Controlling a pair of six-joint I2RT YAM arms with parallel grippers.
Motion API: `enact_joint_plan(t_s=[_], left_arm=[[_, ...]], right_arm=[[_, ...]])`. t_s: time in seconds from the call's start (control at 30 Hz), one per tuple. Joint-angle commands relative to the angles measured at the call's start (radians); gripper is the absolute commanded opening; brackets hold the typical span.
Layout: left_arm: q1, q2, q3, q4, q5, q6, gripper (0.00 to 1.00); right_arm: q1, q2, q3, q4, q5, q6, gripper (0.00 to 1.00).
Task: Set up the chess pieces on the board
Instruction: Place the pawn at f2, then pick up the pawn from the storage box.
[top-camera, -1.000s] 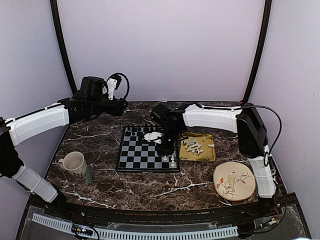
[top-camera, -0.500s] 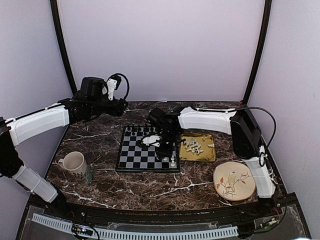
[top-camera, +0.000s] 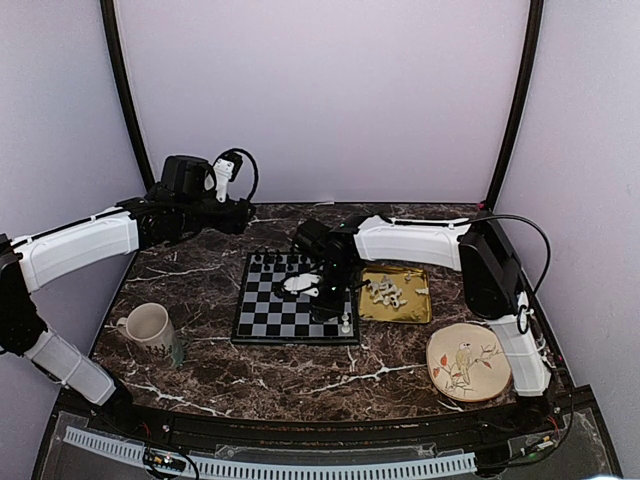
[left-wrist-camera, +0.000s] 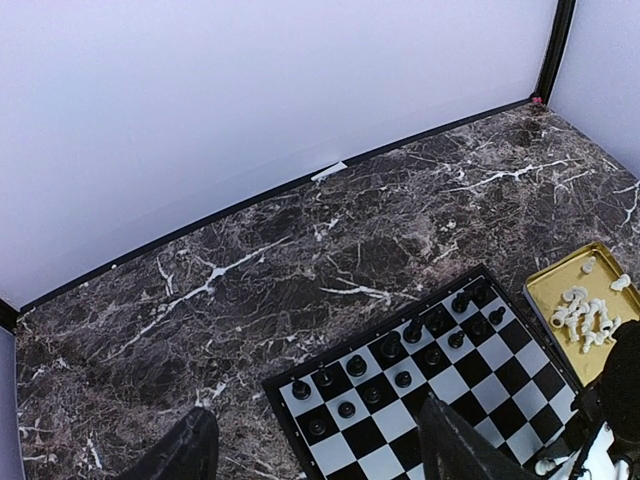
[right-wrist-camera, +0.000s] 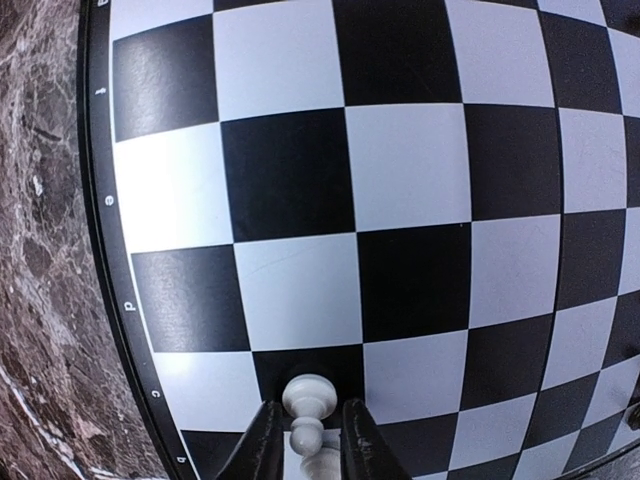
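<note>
The board (top-camera: 268, 312) with black and grey checks lies mid-table. Black chessmen (top-camera: 276, 259) stand on its far rows. My right gripper (top-camera: 328, 298) hangs over the board's right half. In the right wrist view the right gripper (right-wrist-camera: 305, 440) is opening around a white pawn (right-wrist-camera: 308, 397), just above a black square of the board (right-wrist-camera: 400, 170) near its edge. Another white piece (top-camera: 345, 323) stands at the board's near right corner. Several white pieces (top-camera: 385, 292) lie in the gold tray (top-camera: 412, 312). My left gripper (left-wrist-camera: 320, 455) is open and empty, high over the table's far left (top-camera: 240, 212).
A cream mug (top-camera: 148, 326) stands at the near left of the marble table. A round bird-painted plate (top-camera: 467, 362) lies at the near right. The left wrist view shows the board's far corner (left-wrist-camera: 300, 425), the black pieces (left-wrist-camera: 412, 331) and the tray (left-wrist-camera: 560, 290).
My right arm has lowered a little over the board with the pawn in its fingers. The left arm has not moved.
</note>
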Motion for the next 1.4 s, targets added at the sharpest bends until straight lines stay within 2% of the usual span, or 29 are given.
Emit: enact_joint_plan(t_s=[0.0, 0.1, 0.23, 0.3, 0.47, 0.6, 0.7, 0.83, 1.03, 1.17, 1.37], left_arm=[[0.005, -0.021, -0.01, 0.018, 0.007, -0.007, 0.71], [0.006, -0.02, -0.01, 0.018, 0.01, -0.005, 0.71], [0.006, -0.017, -0.01, 0.017, 0.011, -0.004, 0.71], [0.007, -0.015, -0.01, 0.019, 0.009, -0.005, 0.71], [0.01, -0.015, -0.009, 0.018, 0.025, -0.003, 0.71], [0.012, -0.011, -0.011, 0.021, 0.076, 0.022, 0.71], [0.01, 0.007, -0.008, 0.018, 0.157, 0.03, 0.7], [0.01, 0.032, 0.005, 0.008, 0.26, 0.032, 0.68], [0.011, 0.038, 0.005, 0.009, 0.283, 0.026, 0.68], [0.009, 0.049, 0.009, 0.007, 0.324, 0.019, 0.68], [0.009, 0.058, 0.01, 0.008, 0.333, 0.013, 0.68]], right_arm=[[0.012, 0.014, 0.027, 0.003, 0.017, 0.008, 0.23], [0.012, 0.01, 0.034, -0.001, 0.016, 0.007, 0.27], [0.011, -0.03, 0.046, -0.037, -0.045, -0.006, 0.42], [0.004, -0.074, 0.047, -0.032, -0.064, 0.005, 0.43], [-0.065, -0.206, -0.013, -0.018, -0.093, 0.032, 0.43], [-0.149, -0.38, -0.221, 0.089, -0.071, 0.036, 0.42], [-0.246, -0.448, -0.342, 0.133, -0.114, 0.044, 0.41], [-0.365, -0.492, -0.479, 0.164, -0.112, 0.051, 0.36], [-0.446, -0.511, -0.646, 0.259, -0.056, 0.033, 0.31], [-0.467, -0.485, -0.675, 0.287, -0.059, 0.03, 0.3], [-0.467, -0.448, -0.628, 0.285, -0.103, 0.031, 0.29]])
